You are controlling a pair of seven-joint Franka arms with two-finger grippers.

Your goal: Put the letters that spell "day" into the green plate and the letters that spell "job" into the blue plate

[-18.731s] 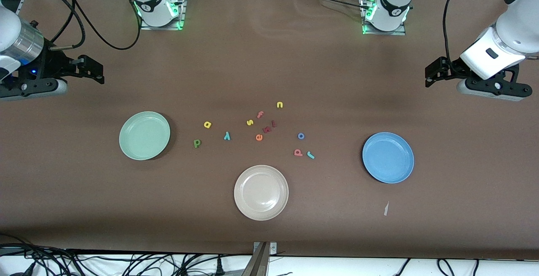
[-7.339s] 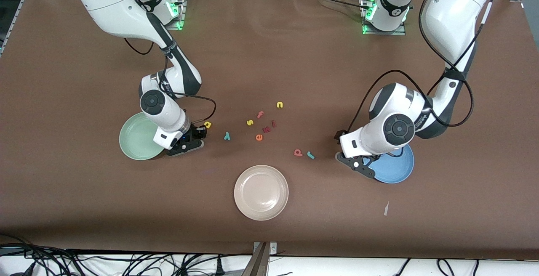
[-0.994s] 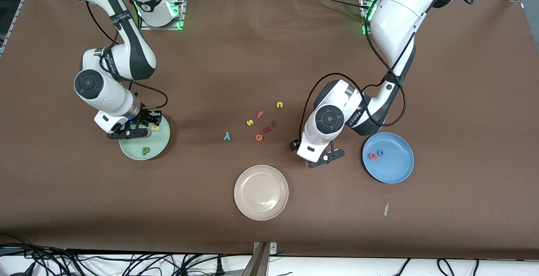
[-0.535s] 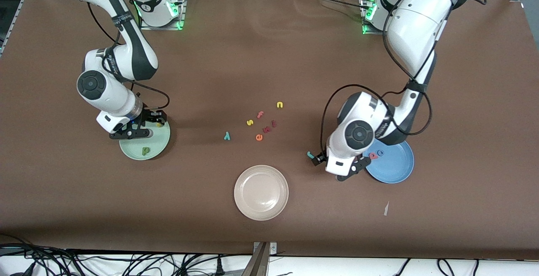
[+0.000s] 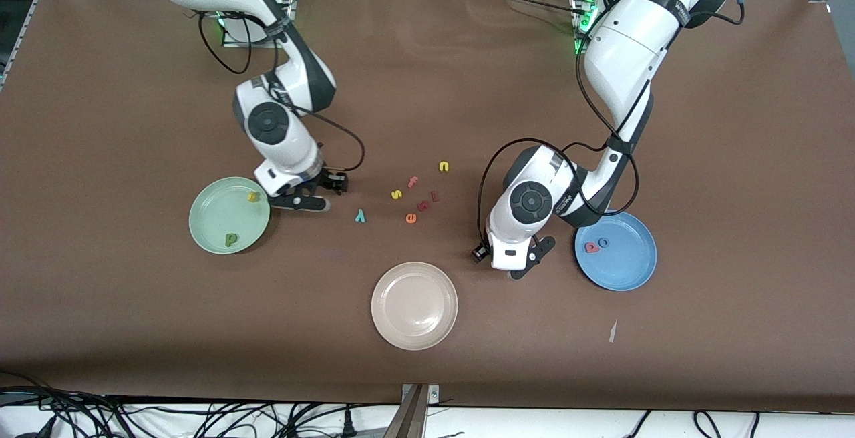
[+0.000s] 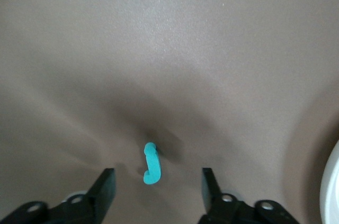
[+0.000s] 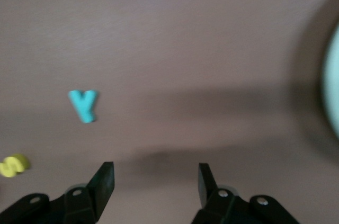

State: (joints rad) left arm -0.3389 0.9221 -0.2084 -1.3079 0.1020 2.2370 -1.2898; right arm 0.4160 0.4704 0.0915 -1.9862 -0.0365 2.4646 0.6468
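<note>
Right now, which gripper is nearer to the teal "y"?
Right. The right gripper is beside the teal "y", toward the green plate. The left gripper is over the teal "j" near the blue plate.

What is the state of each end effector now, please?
Left end effector: open, empty, around the teal "j" on the table.
Right end effector: open, empty, near the teal "y".

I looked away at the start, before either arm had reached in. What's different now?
The d and a now lie in the green plate; the b and o in the blue plate. The y, j and spare letters have not moved.
</note>
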